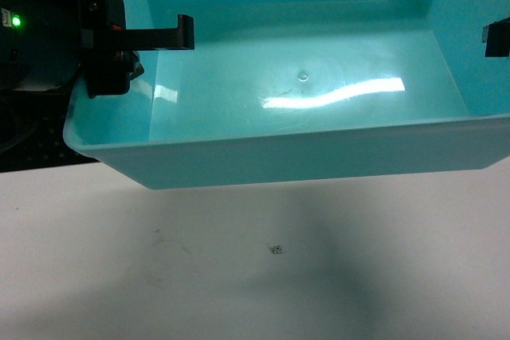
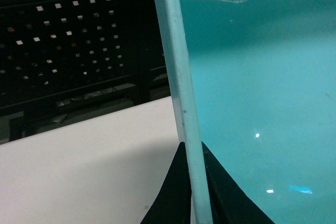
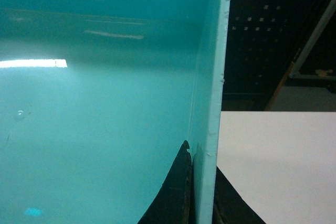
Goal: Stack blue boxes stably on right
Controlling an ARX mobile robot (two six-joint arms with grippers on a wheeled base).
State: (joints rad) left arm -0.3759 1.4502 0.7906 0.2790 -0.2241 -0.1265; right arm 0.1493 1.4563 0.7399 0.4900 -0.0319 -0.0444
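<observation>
Transport looks only midway: blue box (image 1: 319, 117) hangs above the table (image 1: 239, 276), left gripper (image 2: 191, 192) and right gripper (image 3: 202, 192) each pinched onto a side wall, stacking not yet done.

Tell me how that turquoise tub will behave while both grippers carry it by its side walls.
The tub is empty, so probably light. Its walls look thin and glossy, so they may flex or slip. The left gripper and right gripper each pinch only one wall's rim, so it could sag or tilt.

Bare white table (image 1: 239, 276) beneath lifted tub (image 1: 303, 157)
</observation>
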